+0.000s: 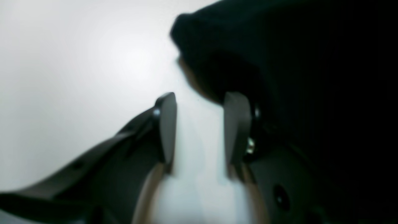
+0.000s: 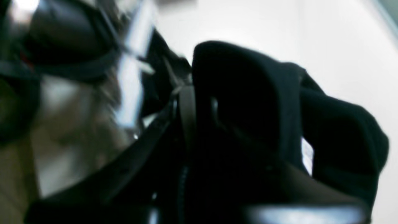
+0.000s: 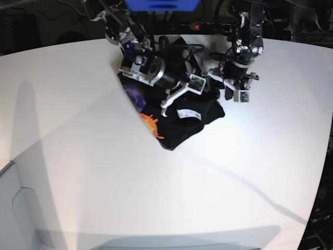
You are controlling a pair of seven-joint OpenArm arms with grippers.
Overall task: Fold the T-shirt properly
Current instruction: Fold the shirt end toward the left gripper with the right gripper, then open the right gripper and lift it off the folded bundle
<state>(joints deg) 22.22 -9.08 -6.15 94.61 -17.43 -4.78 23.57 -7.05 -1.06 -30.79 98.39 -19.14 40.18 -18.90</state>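
Observation:
The black T-shirt (image 3: 200, 112) lies bunched at the back middle of the white table (image 3: 104, 172). Its orange-and-purple graphic (image 3: 148, 125) and white tag (image 3: 188, 113) show. My right gripper (image 3: 174, 98) is over the bunch. In the right wrist view this gripper (image 2: 200, 105) is shut on a fold of the shirt (image 2: 248, 102), with the tag (image 2: 307, 155) beside it. My left gripper (image 3: 235, 95) is just right of the shirt. In the left wrist view it (image 1: 202, 98) is open and empty over bare table, the shirt's edge (image 1: 248, 46) touching its right finger.
Dark cables and equipment (image 3: 208, 26) crowd the table's back edge behind both arms. A blue object (image 3: 161, 4) sits at the top. The table's curved edge (image 3: 325, 156) runs down the right side. A pale panel (image 3: 15, 208) stands at the lower left.

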